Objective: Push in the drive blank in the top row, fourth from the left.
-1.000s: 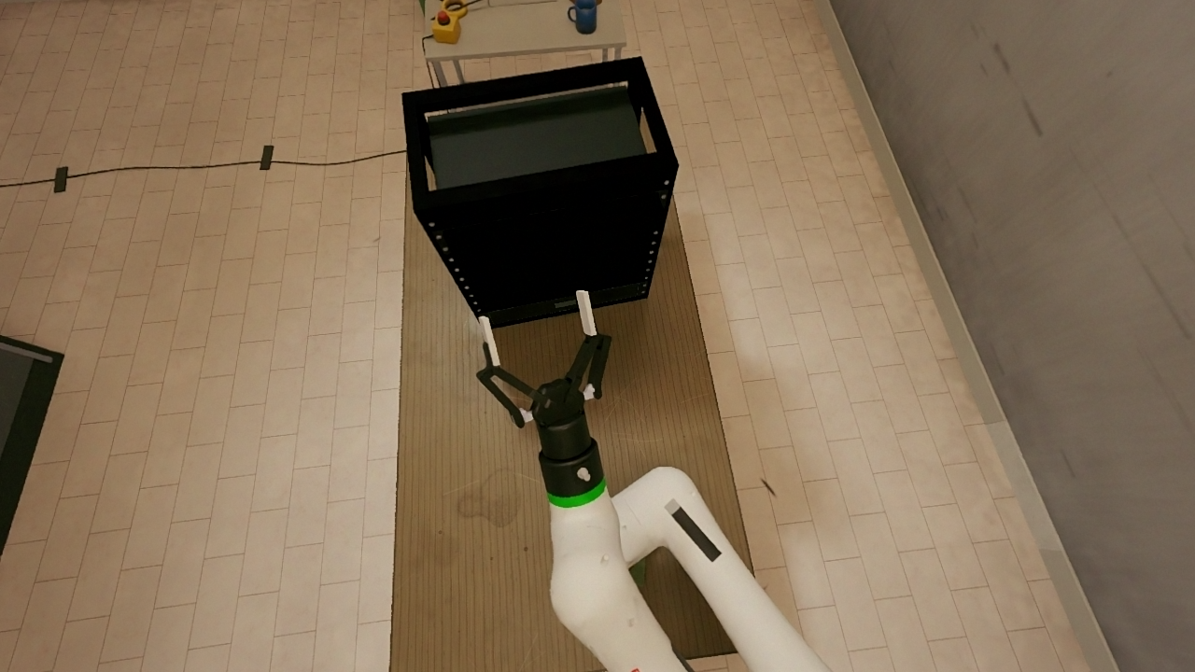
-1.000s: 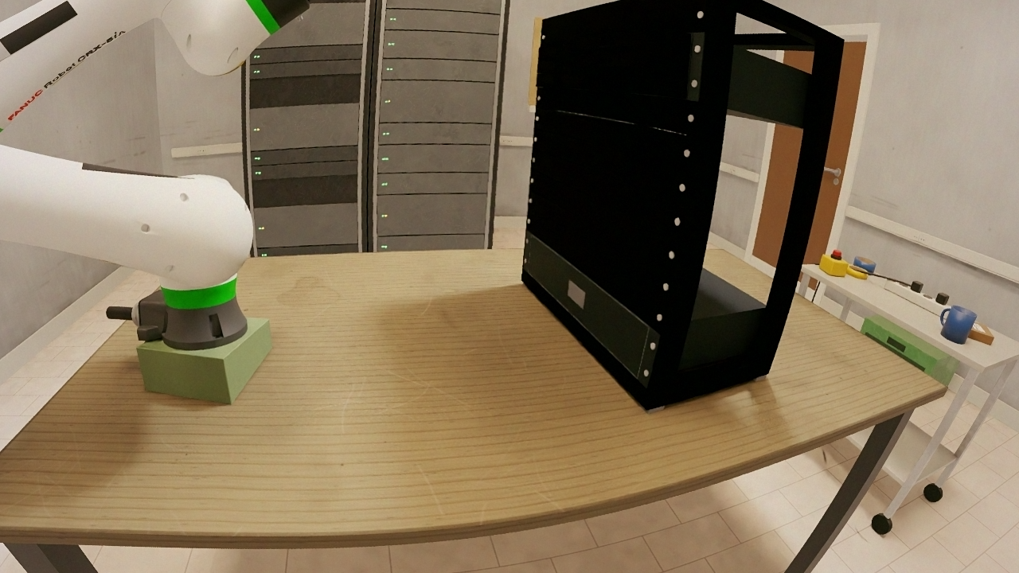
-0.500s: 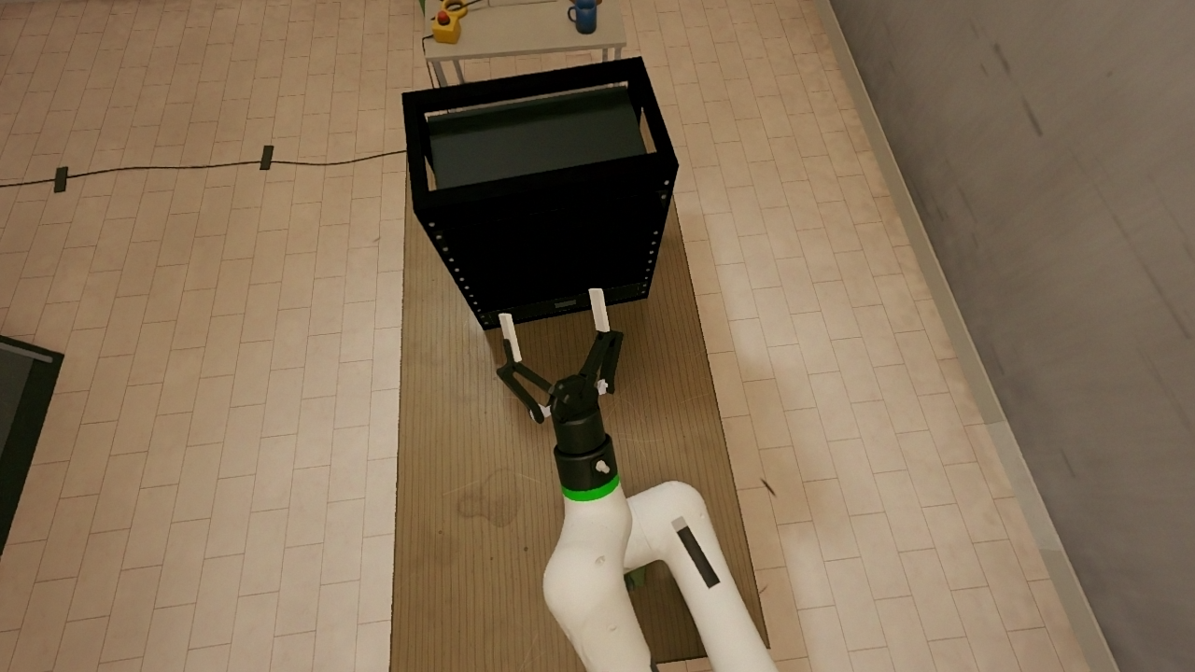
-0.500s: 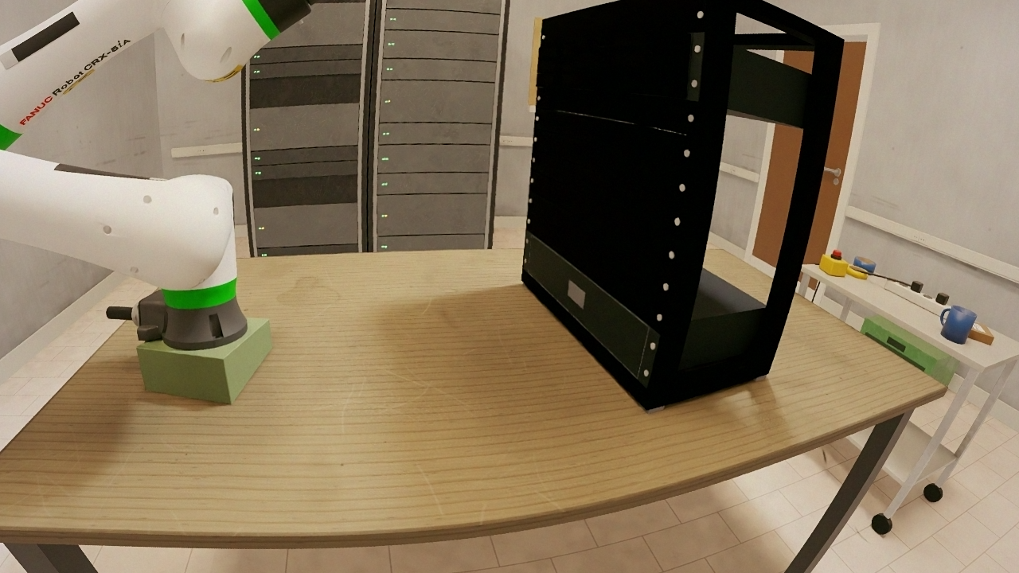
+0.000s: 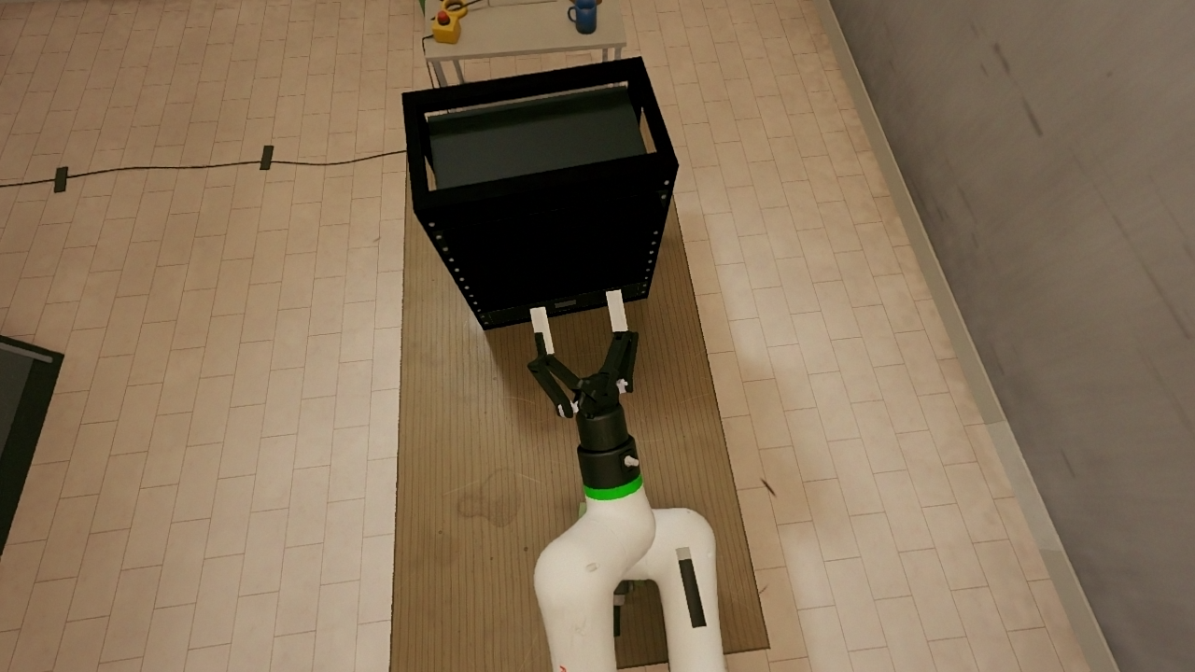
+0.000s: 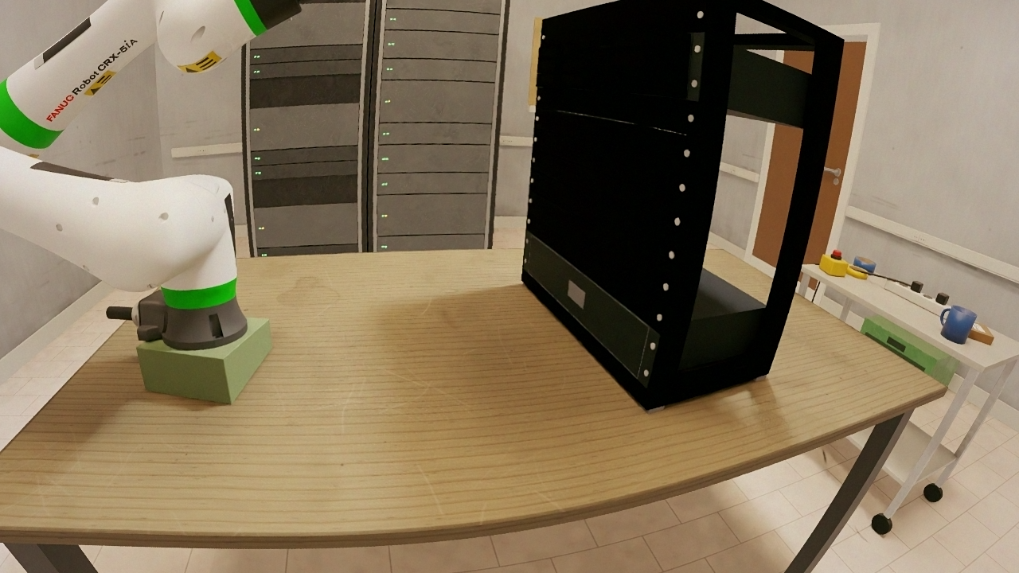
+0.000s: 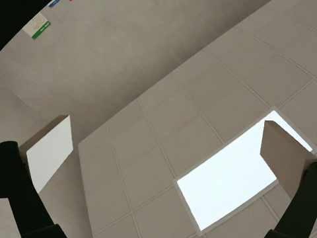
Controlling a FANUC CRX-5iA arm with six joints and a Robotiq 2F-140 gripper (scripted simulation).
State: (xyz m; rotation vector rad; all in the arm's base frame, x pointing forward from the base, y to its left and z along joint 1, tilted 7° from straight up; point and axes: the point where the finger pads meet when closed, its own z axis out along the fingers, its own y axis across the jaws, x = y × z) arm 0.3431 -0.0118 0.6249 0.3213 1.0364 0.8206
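Note:
The black rack [image 5: 542, 244] [image 6: 605, 177] stands upright on the far part of the wooden table [image 5: 468, 468] [image 6: 427, 399]. Its front face shows only as a dark surface, so I cannot make out the single drive blanks. A grey panel [image 6: 591, 306] with a small label runs along the bottom of the front. My gripper [image 5: 576, 303] [image 7: 166, 135] is open and empty. It hangs high in front of the rack's right half, apart from it. In the wrist view the fingers point at the ceiling and a bright light panel [image 7: 229, 181]. In the exterior view the gripper is out of the picture.
The arm's base sits on a green block [image 6: 206, 363] at the near left of the table. A white side table [image 5: 517, 37] [image 6: 919, 320] with a blue mug [image 5: 585, 15] [image 6: 957, 322] and a yellow button box [image 5: 446, 23] [image 6: 833, 265] stands behind the rack. Grey server cabinets [image 6: 370, 128] line the back wall.

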